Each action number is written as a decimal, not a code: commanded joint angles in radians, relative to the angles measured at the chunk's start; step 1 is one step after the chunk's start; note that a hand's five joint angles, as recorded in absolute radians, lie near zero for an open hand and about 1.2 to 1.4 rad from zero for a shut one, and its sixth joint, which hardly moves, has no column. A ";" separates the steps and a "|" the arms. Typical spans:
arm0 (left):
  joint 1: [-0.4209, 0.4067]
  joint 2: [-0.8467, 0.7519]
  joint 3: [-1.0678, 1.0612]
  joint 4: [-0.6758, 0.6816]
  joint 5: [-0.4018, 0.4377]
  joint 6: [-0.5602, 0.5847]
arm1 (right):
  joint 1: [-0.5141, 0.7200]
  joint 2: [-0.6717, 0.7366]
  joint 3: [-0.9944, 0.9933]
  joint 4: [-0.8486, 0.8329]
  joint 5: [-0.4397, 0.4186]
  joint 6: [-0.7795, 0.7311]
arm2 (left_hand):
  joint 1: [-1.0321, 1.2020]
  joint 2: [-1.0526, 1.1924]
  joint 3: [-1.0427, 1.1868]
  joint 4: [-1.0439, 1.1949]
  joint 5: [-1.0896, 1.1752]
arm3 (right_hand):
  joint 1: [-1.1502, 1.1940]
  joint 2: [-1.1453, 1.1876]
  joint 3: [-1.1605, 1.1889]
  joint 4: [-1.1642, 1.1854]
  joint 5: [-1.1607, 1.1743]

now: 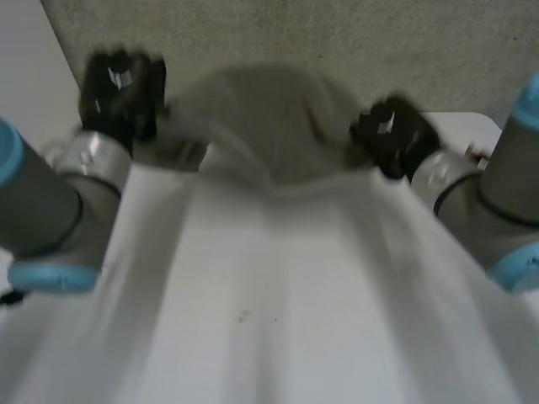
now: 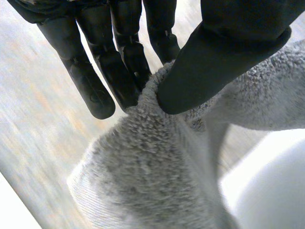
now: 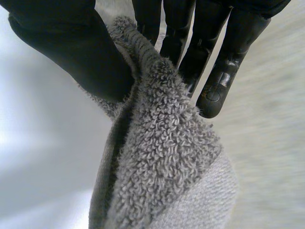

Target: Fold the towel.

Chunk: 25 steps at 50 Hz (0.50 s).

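Left hand (image 2: pixel 224 52), seen along its palm. The thumb presses a fold of the grey towel (image 2: pixel 152 171) against the straight fingers (image 2: pixel 119 62), pinching the cloth at its upper edge. The towel's looped pile hangs below the fingertips, ending in a flat woven hem. A white table (image 2: pixel 271 191) lies beside the towel, and a grey-beige surface (image 2: pixel 33 119) lies behind the fingers.
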<state>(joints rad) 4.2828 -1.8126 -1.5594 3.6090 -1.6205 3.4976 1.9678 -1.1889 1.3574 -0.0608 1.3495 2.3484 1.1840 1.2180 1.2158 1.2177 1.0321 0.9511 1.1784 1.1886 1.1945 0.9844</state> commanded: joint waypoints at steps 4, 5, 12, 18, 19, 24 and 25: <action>0.008 -0.102 -0.244 0.004 0.001 0.001 | -0.001 0.189 0.149 0.030 -0.073 0.063 | 0.212 0.178 0.180 0.179 0.190 | 0.245 0.018 0.007 0.001 0.037; 0.008 -0.102 -0.245 0.003 0.001 0.001 | -0.001 0.189 0.149 0.030 -0.073 0.063 | 0.212 0.178 0.180 0.179 0.190 | 0.244 0.016 0.006 0.000 0.036; 0.041 -0.074 -0.292 0.002 0.001 0.001 | -0.070 0.140 0.167 0.041 -0.087 0.335 | 0.212 0.178 0.180 0.179 0.190 | -0.281 -0.509 -0.519 -0.525 -0.489; 0.048 -0.037 -0.310 0.000 0.001 0.000 | -0.167 0.065 0.221 0.041 -0.102 0.514 | 0.212 0.178 0.180 0.179 0.190 | -0.411 -0.638 -0.648 -0.654 -0.619; 0.048 -0.037 -0.311 0.000 0.001 0.000 | -0.167 0.064 0.221 0.041 -0.102 0.514 | 0.212 0.178 0.180 0.179 0.190 | -0.411 -0.638 -0.649 -0.654 -0.619; 0.052 -0.014 -0.327 0.000 0.004 0.000 | -0.224 0.054 0.278 0.041 -0.118 0.542 | 0.212 0.178 0.180 0.179 0.190 | -0.414 -0.641 -0.652 -0.657 -0.622; 0.052 -0.007 -0.332 0.000 0.005 0.000 | -0.242 0.051 0.301 0.041 -0.127 0.539 | 0.212 0.178 0.180 0.179 0.190 | -0.414 -0.641 -0.652 -0.657 -0.622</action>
<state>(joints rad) 4.3318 -1.8481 -1.8736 3.6095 -1.6189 3.4977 1.7899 -1.1222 1.5911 -0.0198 1.2447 2.8668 1.1840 1.2180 1.2158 1.2178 1.0321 0.4599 0.5160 0.5125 0.5081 0.3327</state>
